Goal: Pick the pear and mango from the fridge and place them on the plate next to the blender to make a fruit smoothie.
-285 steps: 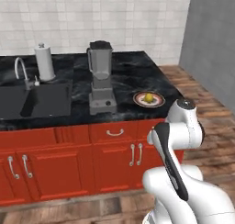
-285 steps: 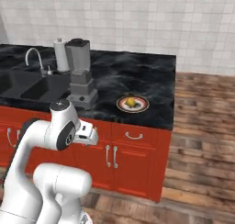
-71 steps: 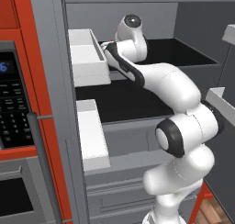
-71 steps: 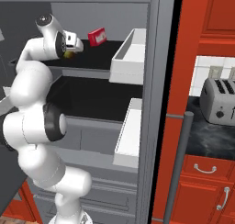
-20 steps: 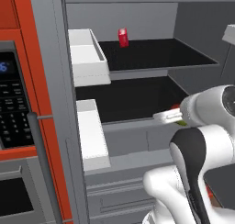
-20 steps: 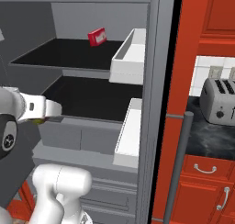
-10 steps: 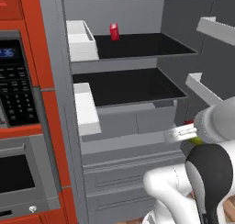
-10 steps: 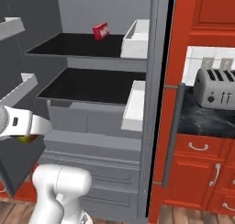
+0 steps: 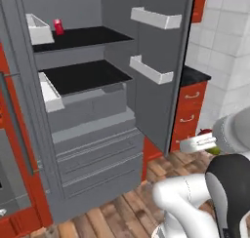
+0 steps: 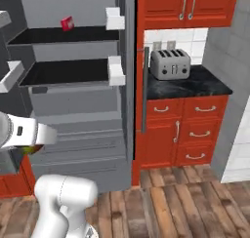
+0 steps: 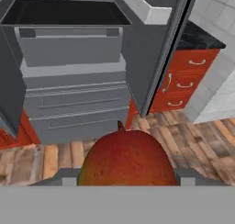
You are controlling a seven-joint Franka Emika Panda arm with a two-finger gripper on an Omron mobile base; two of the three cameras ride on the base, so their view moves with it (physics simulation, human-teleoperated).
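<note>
The mango [image 11: 127, 159] sits right up against the gripper [image 9: 211, 143], held between its fingers; in the hand view its red-orange skin bulges up from the bottom with a little stem at the top. From the left base view a bit of red and yellow-green fruit peeks out past the white hand, and from the right base view a sliver of it shows under the hand at the left edge.

The gripper hangs out in the room, well clear of the fridge [image 9: 93, 129], over the wooden floor [image 10: 171, 203]. The fridge stands open: black shelves, grey drawers below, and white door bins [image 9: 151, 69] on the swung-out door. A red can [image 9: 58, 27] stands at the back of the upper shelf.

To the right of the fridge runs a red cabinet with a dark table top [image 10: 190, 86], and a toaster [image 10: 169, 64] stands on it against the tiled wall. The open door's edge juts out between the fridge and the red drawers; the floor in front of the drawers lies open.
</note>
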